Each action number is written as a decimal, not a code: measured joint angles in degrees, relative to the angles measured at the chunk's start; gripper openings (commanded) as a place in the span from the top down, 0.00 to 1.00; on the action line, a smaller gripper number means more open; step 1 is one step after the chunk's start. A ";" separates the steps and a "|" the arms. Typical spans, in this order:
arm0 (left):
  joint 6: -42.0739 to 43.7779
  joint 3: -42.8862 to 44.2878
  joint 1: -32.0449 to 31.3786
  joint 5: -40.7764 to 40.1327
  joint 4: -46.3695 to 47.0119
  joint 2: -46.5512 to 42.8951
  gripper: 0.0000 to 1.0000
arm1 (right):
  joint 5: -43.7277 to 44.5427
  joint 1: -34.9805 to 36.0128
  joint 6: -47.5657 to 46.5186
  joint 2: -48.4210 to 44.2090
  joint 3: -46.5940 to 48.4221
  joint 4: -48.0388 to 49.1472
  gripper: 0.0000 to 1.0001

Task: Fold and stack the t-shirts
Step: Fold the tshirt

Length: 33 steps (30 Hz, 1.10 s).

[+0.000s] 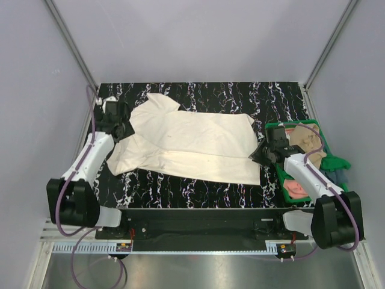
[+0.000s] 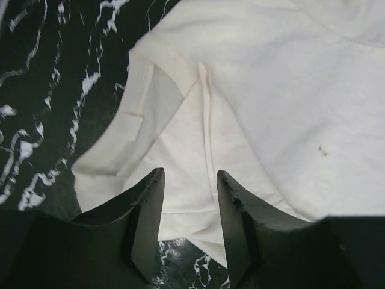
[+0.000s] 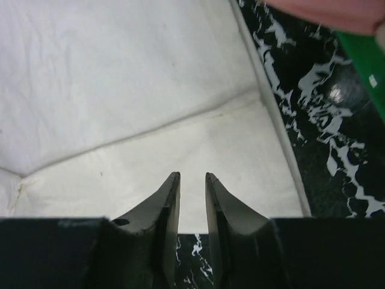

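cream-white short-sleeved cloth t-shirt (image 1: 192,141) is lying sideways across the middle of the black white-veined marble-look worktop (image 1: 240,96), with its sleeve end toward the left arm and its hem end toward the right. it is looking only partly folded. a doubled band is running along its near long edge, as if one lengthwise fold is in, while one sleeve is sticking out at the far left corner. by my judgement it is needing further folds before it can start a stack, and no stack is showing anywhere.

green plastic bin (image 1: 275,127) is sitting at the right edge, just beside the hem, and is holding the waiting shirts. a crumpled tan cloth t-shirt (image 1: 310,143) is lying at its far end and a salmon-pink cloth t-shirt (image 1: 296,190) at its near end, with a bit of grey-blue cloth (image 1: 340,176) peeking over the right rim. the right arm is reaching across the bin and covering much of its contents.

left fingers (image 2: 155,186) are hovering over the shirt's left end by the collar, standing apart and gripping nothing. right fingers (image 3: 173,186) are hovering over the hem corner, parted by a narrow gap, also gripping nothing.
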 measured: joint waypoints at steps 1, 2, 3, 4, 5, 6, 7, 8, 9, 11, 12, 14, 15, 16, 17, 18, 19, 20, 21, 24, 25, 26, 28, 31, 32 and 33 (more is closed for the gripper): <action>-2.67 -3.76 0.52 1.46 0.48 -3.69 0.55 | -1.16 0.37 0.66 0.26 -0.76 0.15 0.71; -4.83 -6.69 1.07 2.49 0.63 -5.95 0.56 | -1.97 0.92 1.07 0.94 -0.94 0.07 0.72; -6.58 -8.68 1.44 2.95 0.59 -7.02 0.56 | -2.75 1.60 1.29 1.84 -0.92 0.46 0.72; -8.68 -10.84 2.10 3.45 0.52 -7.48 0.56 | -3.17 2.29 1.46 2.71 -0.92 0.98 0.72; -10.43 -12.76 2.64 3.87 0.55 -7.39 0.56 | -3.65 3.19 1.64 3.82 -0.83 1.38 0.72; -11.87 -14.29 3.32 4.42 0.17 -6.95 0.57 | -4.13 3.98 1.75 4.94 -0.81 1.62 0.72; -13.16 -15.67 4.13 5.03 -0.31 -6.51 0.57 | -4.13 5.09 1.81 6.36 -0.81 1.62 0.72; -14.34 -16.96 4.98 5.44 -0.44 -6.29 0.57 | -4.17 5.70 1.84 7.37 -0.83 1.62 0.72; -15.37 -17.99 5.77 5.75 -0.90 -6.19 0.58 | -4.17 6.32 1.84 8.55 -0.85 1.60 0.72; -17.59 -19.69 6.91 5.95 -0.96 -6.16 0.59 | -4.13 7.02 1.81 10.56 -1.07 1.60 0.72; -18.32 -20.17 7.13 5.92 -0.96 -6.14 0.59 | -4.00 7.06 1.84 11.37 -1.25 1.57 0.72; -19.43 -20.92 7.02 5.11 -0.98 -5.84 0.57 | -3.50 7.04 1.84 12.83 -1.51 0.83 0.72; -19.93 -21.14 6.80 4.02 -0.90 -5.53 0.57 | -2.97 7.04 1.88 13.44 -1.57 0.37 0.72; -20.24 -21.24 6.67 2.49 -0.96 -5.01 0.56 | -2.32 7.04 1.95 13.81 -1.66 -0.26 0.71; -20.41 -21.24 6.56 1.16 -0.98 -4.37 0.56 | -2.19 7.04 2.27 13.86 -1.75 -0.57 0.71; -20.55 -21.09 6.54 -0.13 -1.07 -3.48 0.56 | -1.51 7.04 2.56 13.73 -1.75 -0.87 0.71; -20.61 -20.74 6.54 -1.20 -1.62 -2.62 0.56 | -0.87 7.06 2.78 13.51 -1.75 -1.27 0.71; -20.65 -19.85 6.54 -2.60 -2.84 -1.27 0.55 | 0.02 7.17 2.78 13.09 -1.77 -1.99 0.71; -20.59 -18.82 6.54 -3.78 -3.82 -0.17 0.55 | 1.05 7.19 2.80 12.50 -1.92 -2.95 0.71; -19.30 -15.93 6.54 -6.69 -5.53 0.48 0.52 | 3.78 7.19 2.95 9.40 -3.23 -5.99 0.71; -18.51 -14.88 6.54 -7.52 -6.03 0.17 0.51 | 4.39 7.19 3.04 8.31 -3.58 -6.86 0.70; -17.84 -13.94 6.58 -8.09 -6.12 -0.31 0.50 | 4.90 7.19 3.10 7.58 -3.72 -7.39 0.71; -16.87 -13.27 6.91 -8.15 -5.86 -2.27 0.53 | 5.60 7.19 3.13 6.49 -3.74 -8.15 0.71; -18.64 -13.49 9.70 -5.51 -6.71 -6.23 0.61 | 6.38 7.19 3.10 6.34 -3.69 -8.52 0.70; -19.91 -13.81 11.78 -4.39 -7.26 -7.67 0.57 | 6.40 7.19 3.10 6.34 -3.65 -8.68 0.71; -20.96 -14.16 13.73 -3.34 -7.85 -8.76 0.44 | 6.40 7.19 3.10 6.34 -3.58 -8.76 0.71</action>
